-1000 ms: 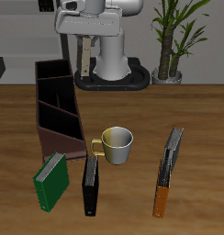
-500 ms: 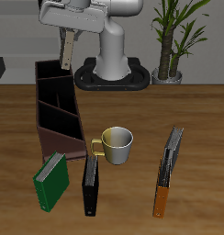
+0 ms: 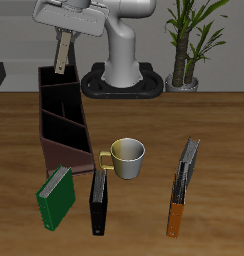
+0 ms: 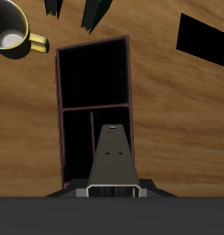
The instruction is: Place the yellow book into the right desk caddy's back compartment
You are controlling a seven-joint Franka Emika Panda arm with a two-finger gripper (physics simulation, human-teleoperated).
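Observation:
My gripper [image 3: 62, 38] is shut on the yellow book [image 3: 61, 55], a thin tan book that hangs upright and a little tilted from the fingers. It hangs in the air above the far end of the right desk caddy [image 3: 49, 130], a long dark brown box with four cells. The back compartment [image 3: 56, 80] lies just below the book's lower end, not touching it. In the wrist view the book [image 4: 112, 154] shows edge-on under the gripper [image 4: 112, 189], over the caddy's dark cells [image 4: 94, 73].
A green book [image 3: 55, 195] and a black book [image 3: 98, 200] lie near the front edge. A white mug [image 3: 127, 157] stands mid-table. A dark book with an orange end [image 3: 182, 185] lies to the right of it. The robot base [image 3: 124, 75] and a potted plant [image 3: 184, 45] stand at the back.
My gripper has carried the yellow book sideways and a little up, from in front of the robot base to above the caddy's far end. Nothing else has moved.

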